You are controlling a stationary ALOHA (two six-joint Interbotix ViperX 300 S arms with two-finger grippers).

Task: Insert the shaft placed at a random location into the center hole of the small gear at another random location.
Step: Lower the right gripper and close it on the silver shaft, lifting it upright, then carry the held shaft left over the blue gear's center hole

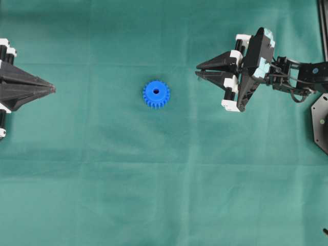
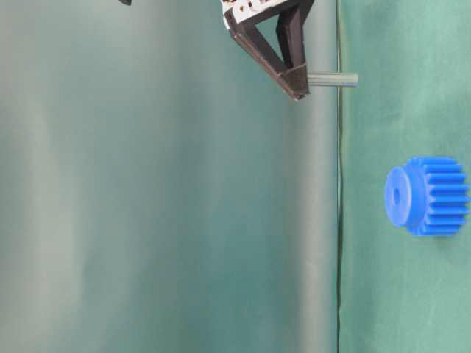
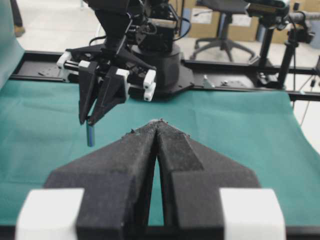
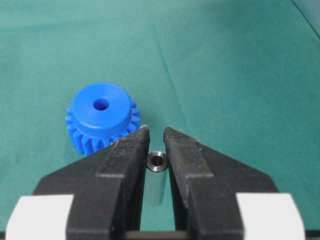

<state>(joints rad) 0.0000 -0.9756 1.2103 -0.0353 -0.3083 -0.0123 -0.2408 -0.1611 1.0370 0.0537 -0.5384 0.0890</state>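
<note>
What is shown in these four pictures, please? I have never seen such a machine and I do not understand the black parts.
It is a robot with two arms, each ending in a black claw. One picture looks down from above, one from table level, and two come from cameras on the wrists. On the green cloth lies a blue small gear with a center hole. The right claw is shut on a thin metal shaft, held above the cloth, off to one side of the gear. The left claw is shut and holds nothing.
</note>
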